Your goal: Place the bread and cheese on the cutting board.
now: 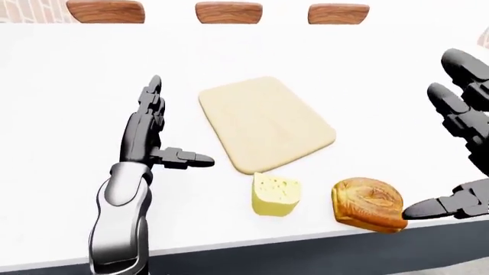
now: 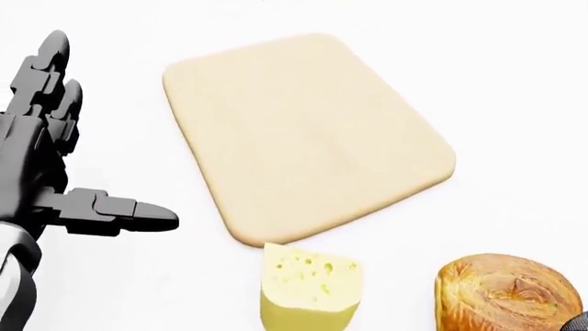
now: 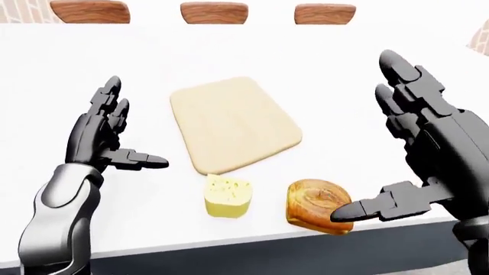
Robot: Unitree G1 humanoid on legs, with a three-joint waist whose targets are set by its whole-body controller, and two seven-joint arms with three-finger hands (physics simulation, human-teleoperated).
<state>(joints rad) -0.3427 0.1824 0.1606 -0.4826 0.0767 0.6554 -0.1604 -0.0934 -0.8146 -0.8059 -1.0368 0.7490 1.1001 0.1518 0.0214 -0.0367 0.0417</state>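
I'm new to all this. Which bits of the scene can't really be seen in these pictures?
- Right hand: almost wholly outside the head view, and the left-eye view's right edge crops it.
- Bread: in the right-eye view the right thumb covers its lower right corner; the head view's bottom edge cuts it.
- Cheese: its base is cut by the head view's bottom edge.
- Left hand: its arm leaves every view at the bottom.
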